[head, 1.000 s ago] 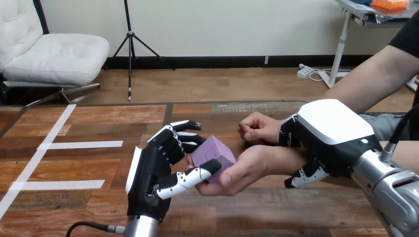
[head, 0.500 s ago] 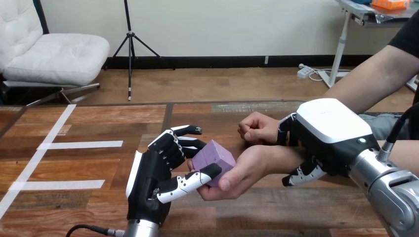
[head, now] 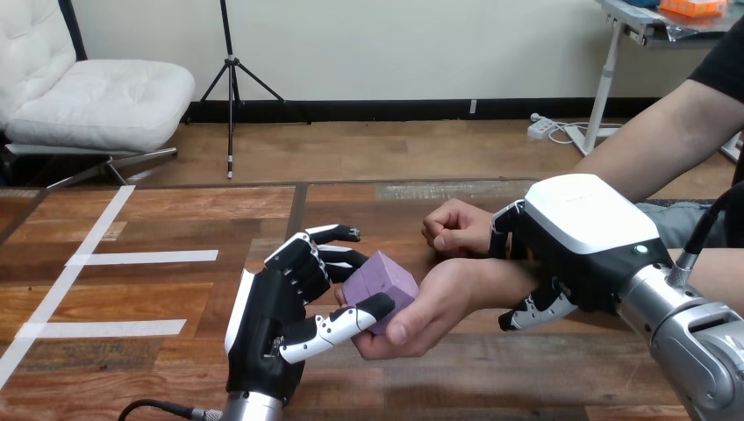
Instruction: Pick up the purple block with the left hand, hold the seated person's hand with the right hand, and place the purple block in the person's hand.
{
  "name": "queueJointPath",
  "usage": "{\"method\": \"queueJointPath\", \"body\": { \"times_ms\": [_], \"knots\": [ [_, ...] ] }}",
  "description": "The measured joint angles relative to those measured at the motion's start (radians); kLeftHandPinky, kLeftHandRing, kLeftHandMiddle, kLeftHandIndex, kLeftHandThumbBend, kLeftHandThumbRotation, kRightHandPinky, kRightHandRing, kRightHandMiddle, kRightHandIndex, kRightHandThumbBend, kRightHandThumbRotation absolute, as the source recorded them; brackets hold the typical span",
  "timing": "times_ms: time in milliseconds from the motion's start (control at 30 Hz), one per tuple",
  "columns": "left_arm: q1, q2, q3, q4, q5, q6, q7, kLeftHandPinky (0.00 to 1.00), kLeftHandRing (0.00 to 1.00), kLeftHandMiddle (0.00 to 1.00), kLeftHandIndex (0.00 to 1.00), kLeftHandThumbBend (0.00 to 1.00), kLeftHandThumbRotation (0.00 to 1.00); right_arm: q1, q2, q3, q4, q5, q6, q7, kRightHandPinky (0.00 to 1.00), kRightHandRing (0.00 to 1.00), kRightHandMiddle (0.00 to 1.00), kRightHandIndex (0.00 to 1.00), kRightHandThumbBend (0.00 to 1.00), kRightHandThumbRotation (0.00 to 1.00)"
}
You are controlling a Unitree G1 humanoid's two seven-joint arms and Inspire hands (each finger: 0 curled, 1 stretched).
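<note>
The block (head: 379, 279) sits just right of the tabletop's middle, raised off the wood, in the upturned palm of the person's hand (head: 434, 303), which reaches in from the right with its thumb up against the block's near right face. The block looks about cubic, so no long axis can be picked out; it is tilted, its pale top face sloping down toward the near left and one corner pointing to the right. The left hand (head: 272, 324) comes up from the near edge with its white back turned left. Its fingers (head: 326, 260) are curled against the block's far left side and its thumb lies along the near lower edge, so the block is pinched between them while it also rests in the person's palm. The right hand (head: 579, 237) comes in from the near right and lies over the person's wrist (head: 491, 279), fingers bent down on the far side and thumb hooked under on the near side, wrapped round it. A second hand of the person, closed in a fist (head: 456, 226), rests just beyond the wrist, close to the right hand's fingers. The tabletop (head: 491, 377) is dark wooden planking. White tape strips (head: 145, 257) cross its left part, well apart from the hands, and there is open wood to the left of the left hand and along the near edge between the two arms.
</note>
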Motion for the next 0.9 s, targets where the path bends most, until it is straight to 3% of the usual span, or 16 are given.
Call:
{"method": "queueJointPath", "body": {
  "times_ms": [900],
  "knots": [
    [0.01, 0.0, -0.008, 0.0, 0.007, 0.006, -0.003, 0.52, 0.48, 0.51, 0.62, 0.75, 0.0, 0.0, -0.001, 0.002, 0.0, -0.047, -0.038, -0.002, 0.37, 0.46, 0.53, 0.64, 0.8, 0.0]
  ]
}}
